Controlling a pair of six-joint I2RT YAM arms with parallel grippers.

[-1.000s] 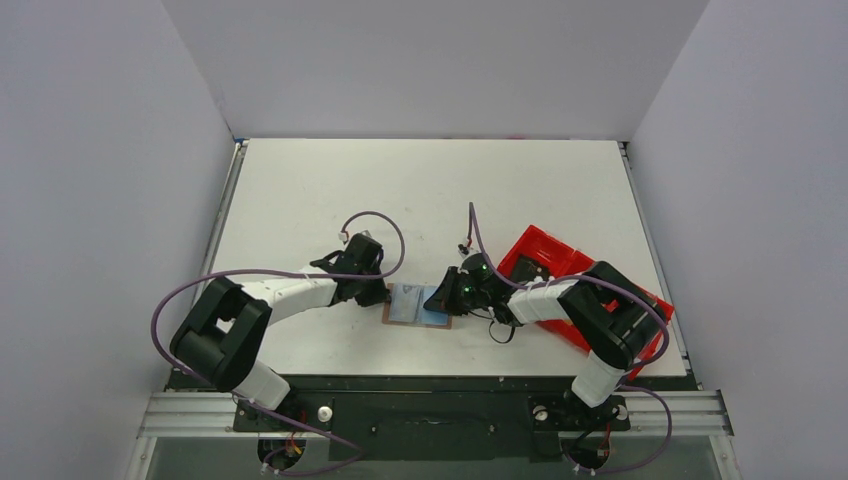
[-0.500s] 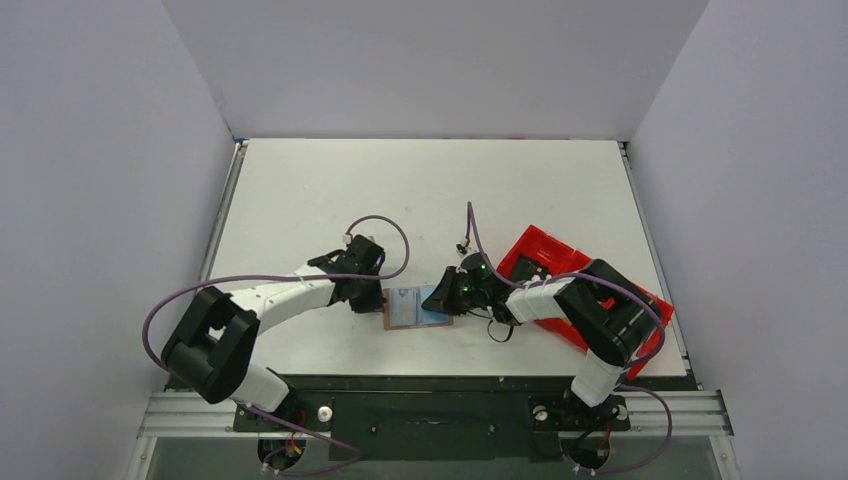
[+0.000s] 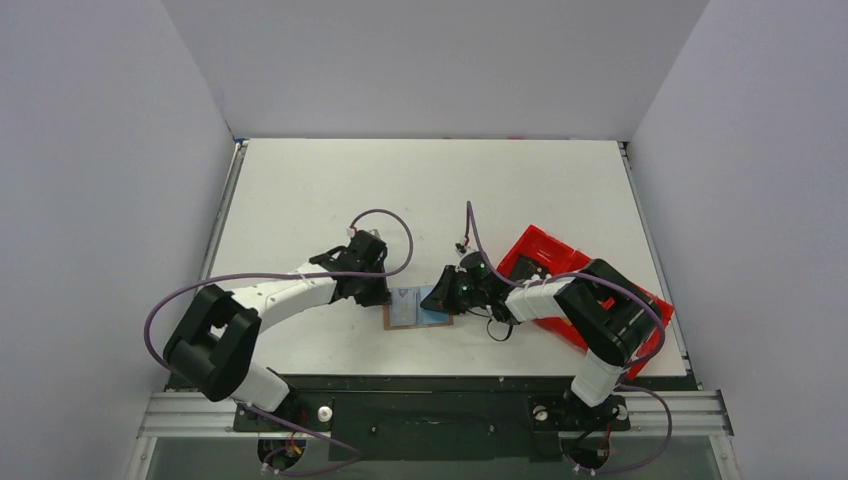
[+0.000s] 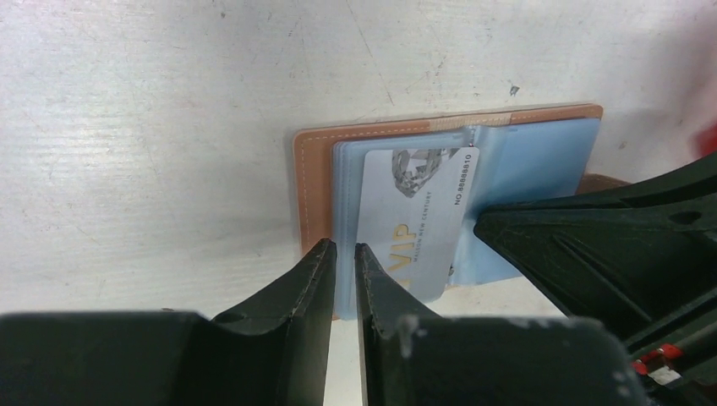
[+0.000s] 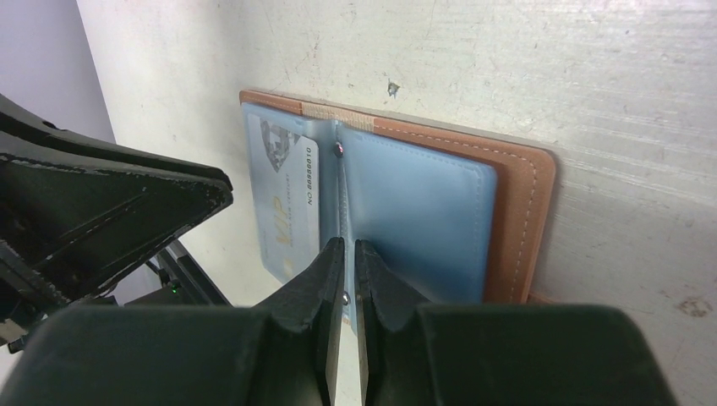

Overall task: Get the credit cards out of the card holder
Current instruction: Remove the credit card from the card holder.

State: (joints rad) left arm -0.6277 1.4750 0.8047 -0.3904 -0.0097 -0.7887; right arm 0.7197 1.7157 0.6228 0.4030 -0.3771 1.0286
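The left jaws hide the lower end of the card (image 4: 412, 222).

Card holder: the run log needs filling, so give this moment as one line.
holder: open flat | card: partly out | left tool: by card edge | right tool: at centre fold

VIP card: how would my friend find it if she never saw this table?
On the white table, near its front edge, an open brown card holder lies between the left gripper and the right gripper, left of the red tray. On its light blue inside lies the VIP card: pale silver, gold letters, a diamond picture, the only card showing.
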